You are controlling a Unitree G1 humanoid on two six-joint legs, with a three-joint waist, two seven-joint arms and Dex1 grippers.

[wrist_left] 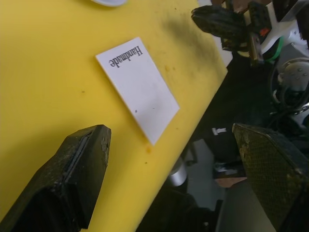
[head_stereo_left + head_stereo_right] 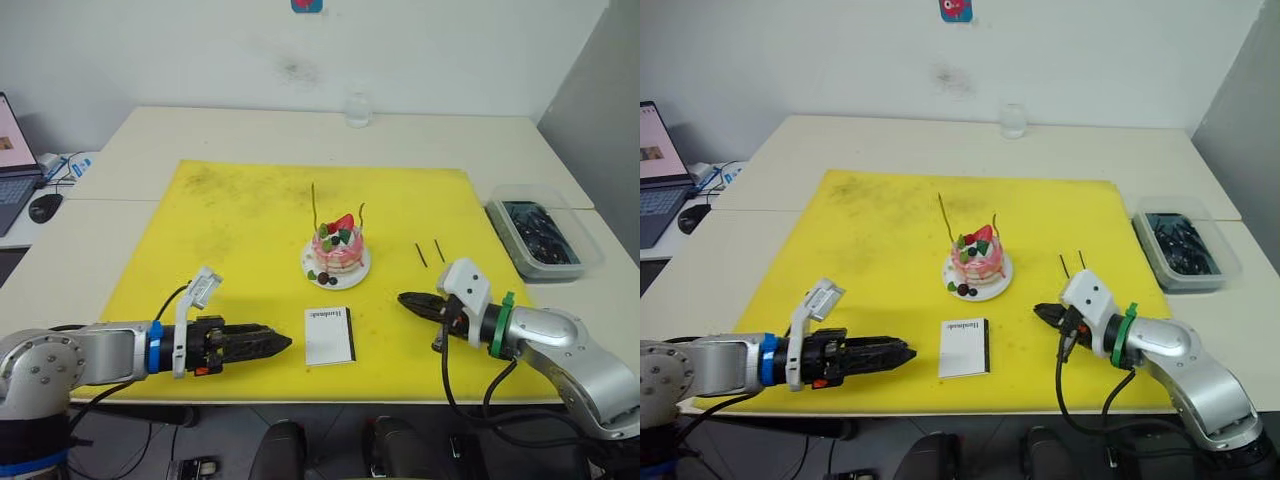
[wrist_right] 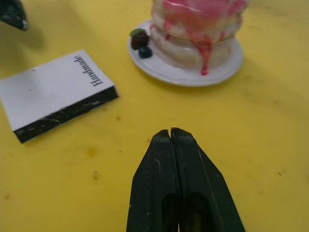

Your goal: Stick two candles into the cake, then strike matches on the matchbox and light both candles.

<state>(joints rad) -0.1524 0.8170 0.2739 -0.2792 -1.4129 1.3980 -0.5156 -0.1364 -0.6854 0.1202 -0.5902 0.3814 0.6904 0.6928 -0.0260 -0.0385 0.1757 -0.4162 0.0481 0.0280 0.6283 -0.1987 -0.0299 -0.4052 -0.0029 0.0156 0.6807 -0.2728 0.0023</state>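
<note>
Two thin, wavy golden candles (image 2: 313, 206) stand upright in the small pink-and-white layered cake (image 2: 337, 250) on its white plate (image 2: 312, 264), mid-way across the yellow mat (image 2: 230, 220). The flat white "Handmade" matchbox (image 2: 329, 335) lies just in front of the plate. Two short dark matches (image 2: 430, 252) lie on the mat to the right of the cake. The left gripper (image 2: 280, 344) hovers left of the matchbox, fingers spread apart – the right gripper (image 2: 404, 299) sits to the right of the box, its fingers pressed together on nothing
</note>
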